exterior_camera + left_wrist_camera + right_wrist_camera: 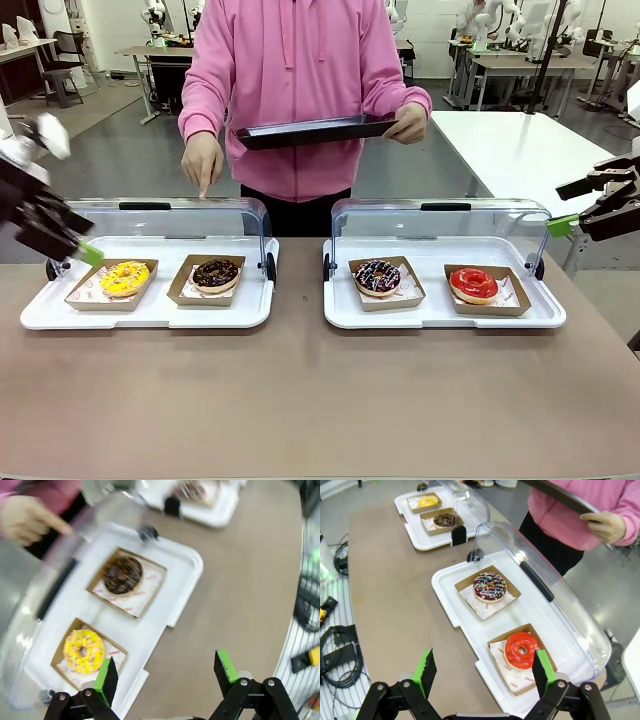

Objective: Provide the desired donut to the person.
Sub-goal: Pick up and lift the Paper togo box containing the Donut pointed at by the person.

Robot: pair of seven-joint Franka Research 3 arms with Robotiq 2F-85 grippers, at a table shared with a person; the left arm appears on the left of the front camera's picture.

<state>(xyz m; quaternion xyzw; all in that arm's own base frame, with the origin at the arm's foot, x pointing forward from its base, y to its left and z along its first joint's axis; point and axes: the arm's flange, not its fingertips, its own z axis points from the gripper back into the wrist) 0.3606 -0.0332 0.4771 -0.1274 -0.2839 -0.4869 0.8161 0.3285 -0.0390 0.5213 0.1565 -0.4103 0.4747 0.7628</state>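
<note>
The person (290, 90) aims 1 finger of a hand (203, 160) straight down over the far side of the left white tray (150, 315), in line with the chocolate donut (216, 273). The other hand (408, 122) holds a dark tray (315, 131) level at the waist.

That donut is round, with no long axis. It lies flat, hole up, in the right one of 2 brown card holders (184, 291) on the tray, with the clear lid (170, 215) raised behind.

The left claw (165, 667), fingers wide apart and empty, hangs at the tray's left end by the yellow donut (125, 277). The chocolate donut lies to its right, past the yellow one.

The right claw (483, 662), also spread and empty, hangs over the worktop (300, 400) near the red donut (521, 650).
</note>
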